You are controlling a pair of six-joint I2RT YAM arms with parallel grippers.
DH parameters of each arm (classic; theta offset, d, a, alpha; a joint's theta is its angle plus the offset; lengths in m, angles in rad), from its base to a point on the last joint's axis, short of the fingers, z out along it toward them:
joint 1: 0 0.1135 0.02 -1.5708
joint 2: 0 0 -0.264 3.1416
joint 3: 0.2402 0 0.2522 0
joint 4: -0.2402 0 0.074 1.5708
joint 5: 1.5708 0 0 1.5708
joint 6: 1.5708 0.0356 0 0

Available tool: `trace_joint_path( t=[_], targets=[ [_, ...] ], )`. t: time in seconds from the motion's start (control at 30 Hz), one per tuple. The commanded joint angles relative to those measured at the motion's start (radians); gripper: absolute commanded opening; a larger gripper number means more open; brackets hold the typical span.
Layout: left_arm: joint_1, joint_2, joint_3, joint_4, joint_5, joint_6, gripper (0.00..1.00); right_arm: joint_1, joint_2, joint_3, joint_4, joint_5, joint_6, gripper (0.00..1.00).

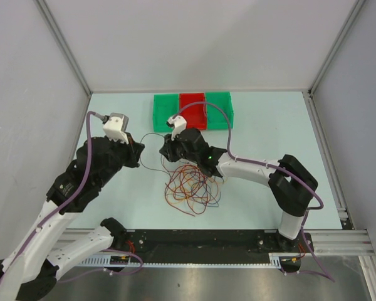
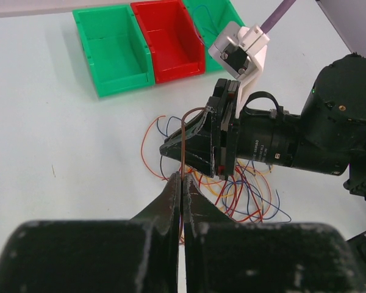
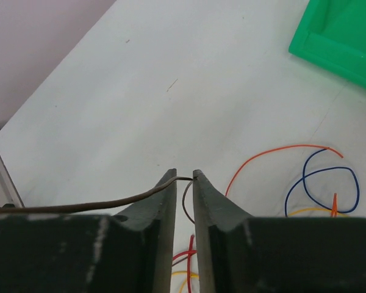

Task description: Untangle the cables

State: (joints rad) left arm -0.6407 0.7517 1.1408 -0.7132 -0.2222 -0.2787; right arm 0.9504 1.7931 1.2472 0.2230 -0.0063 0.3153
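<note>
The left tool has its two fingers pressed flat together, clamped on a single brown cable that rises from the tips and arches over toward the other arm. In the overhead view this strand hangs as a thin loop between the two arms, lifted off the tabletop and apart from the rest.

The right tool sits just beside the left one. Its fingers stand a narrow gap apart, and the brown cable crosses one tip and curls down into that gap. It does not look pinched there.

The remaining cables lie in one loose heap of red, orange, yellow and blue loops on the tabletop, just in front of the right tool, overlapping one another thickly.

Behind them stands a row of bins, green, red, green. A thin blue line shows in the right-hand green one from the left wrist view, perhaps a cable already set aside, though it is too small to be sure.

By my reading the job is early. One strand is being drawn free, and nearly the whole heap is still to separate.
</note>
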Motion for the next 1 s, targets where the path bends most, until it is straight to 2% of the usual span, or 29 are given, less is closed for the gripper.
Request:
trace_joint_path(
  t=[0.0,0.1,0.27,0.43,0.73,0.97],
  targets=[
    [0.004,-0.008,-0.004,0.02,-0.003,0.013,0.0,0.008,-0.003,-0.002,0.076,0.084,-0.025,0.17],
    [0.004,-0.017,0.0,0.012,0.003,0.004,0.01,0.011,-0.014,-0.006,0.069,0.1,-0.051,0.0],
    [0.006,-0.037,0.005,-0.014,-0.003,-0.002,0.01,0.011,-0.078,-0.005,0.042,0.117,-0.102,0.0],
    [0.004,-0.054,-0.021,-0.019,-0.005,-0.013,0.02,0.01,-0.216,-0.005,0.05,0.123,-0.145,0.0],
    [0.004,-0.06,-0.196,0.035,0.032,-0.079,0.04,0.005,-0.437,0.007,0.055,0.121,-0.2,0.0],
    [0.004,0.003,-0.268,0.081,0.084,-0.102,0.11,0.004,-0.505,0.061,0.073,0.114,-0.22,0.0]
  ],
)
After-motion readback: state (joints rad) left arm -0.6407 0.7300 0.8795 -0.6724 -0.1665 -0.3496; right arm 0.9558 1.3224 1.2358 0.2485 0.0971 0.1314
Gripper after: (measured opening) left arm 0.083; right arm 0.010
